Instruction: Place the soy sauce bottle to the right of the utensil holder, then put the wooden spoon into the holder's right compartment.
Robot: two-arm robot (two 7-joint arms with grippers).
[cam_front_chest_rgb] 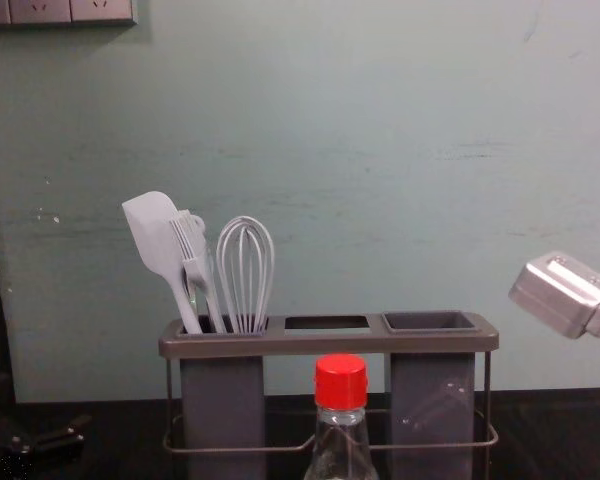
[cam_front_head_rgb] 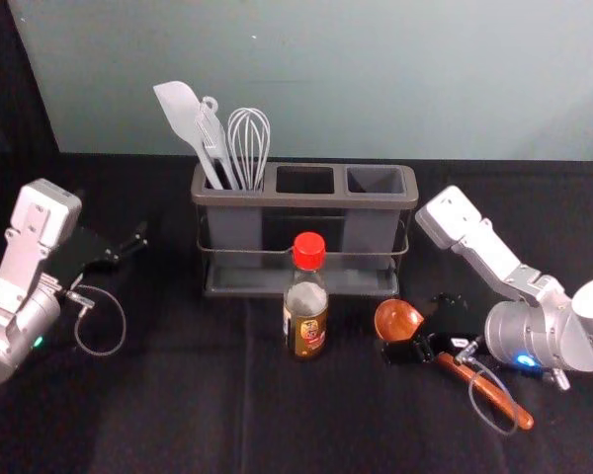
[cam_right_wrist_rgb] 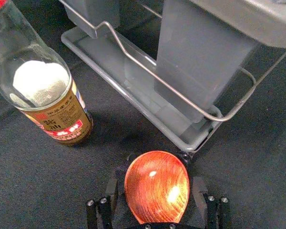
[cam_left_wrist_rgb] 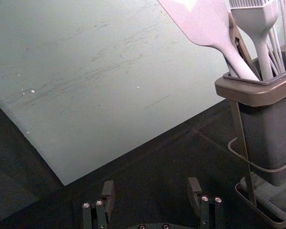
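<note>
The soy sauce bottle (cam_front_head_rgb: 305, 306) stands upright before the middle of the utensil holder (cam_front_head_rgb: 277, 200), its red cap (cam_front_chest_rgb: 341, 381) facing the chest view. To the holder's right front lies the wooden spoon (cam_front_head_rgb: 489, 393), handle slanting toward the front right. My right gripper (cam_front_head_rgb: 422, 328) is low over the spoon near its bowl. In the right wrist view my right gripper (cam_right_wrist_rgb: 155, 191) is open, the spoon's bowl (cam_right_wrist_rgb: 157, 183) showing between its fingers. My left gripper (cam_front_head_rgb: 124, 247) hangs left of the holder; in the left wrist view the left gripper (cam_left_wrist_rgb: 151, 191) is open and empty.
A white spatula (cam_front_head_rgb: 183, 117), a brush and a whisk (cam_front_head_rgb: 248, 143) stand in the holder's left compartment. The holder's middle and right (cam_front_head_rgb: 375, 180) compartments show no utensils. Behind the black-covered table rises a pale wall (cam_front_head_rgb: 376, 79). The holder's wire rail (cam_right_wrist_rgb: 162, 82) is close to the right gripper.
</note>
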